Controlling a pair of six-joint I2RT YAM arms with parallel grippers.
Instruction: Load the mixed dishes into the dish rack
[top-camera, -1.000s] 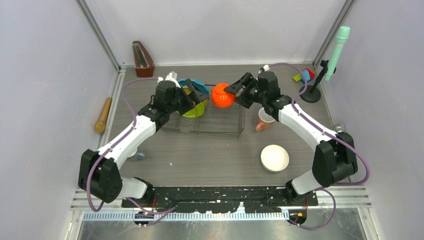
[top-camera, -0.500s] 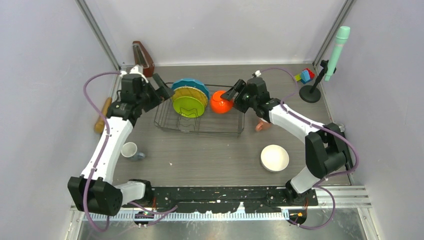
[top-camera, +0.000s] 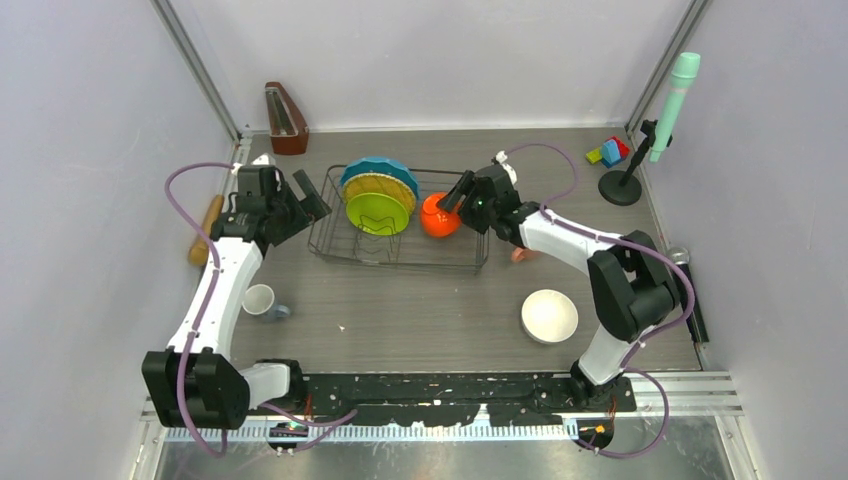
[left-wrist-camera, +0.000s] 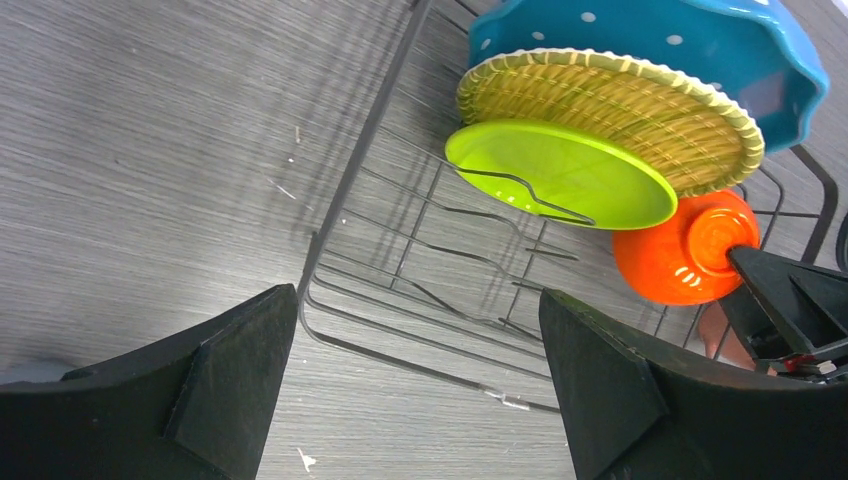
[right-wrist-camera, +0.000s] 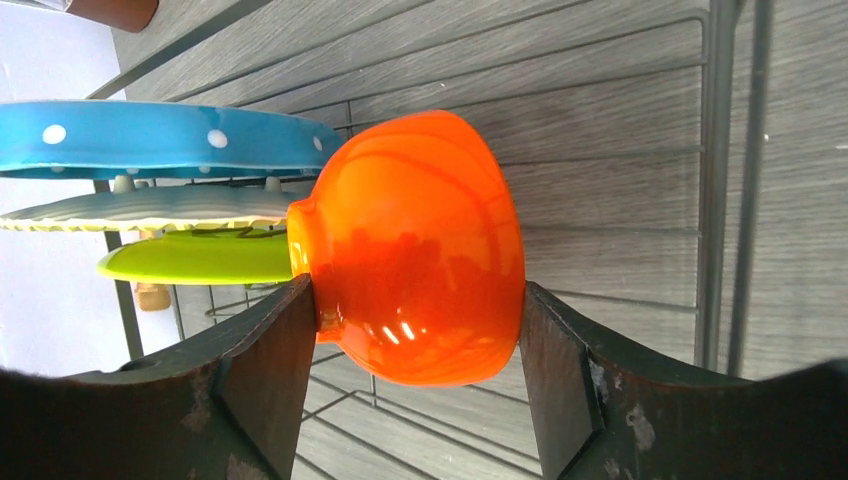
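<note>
1. Right fingers (right-wrist-camera: 250, 400) are clamped on the orange bowl (right-wrist-camera: 415, 250) at the dish rack's (top-camera: 430, 255) right end; left fingers (left-wrist-camera: 210, 390) are spread, empty.
2. Pink mug (top-camera: 519, 255) is mostly hidden by the right arm.
3. Three plates (top-camera: 377, 213) are stood in the rack.

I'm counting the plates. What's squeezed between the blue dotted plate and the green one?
The yellow-orange woven-look plate stands between the blue dotted plate and the lime green plate in the dish rack. The left wrist view shows it best.

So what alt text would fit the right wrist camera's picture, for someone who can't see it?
The right pincer grips an orange bowl, the wire dish rack behind it. At left, seen edge-on: a blue dotted plate, a yellow woven plate, a lime green plate.
</note>
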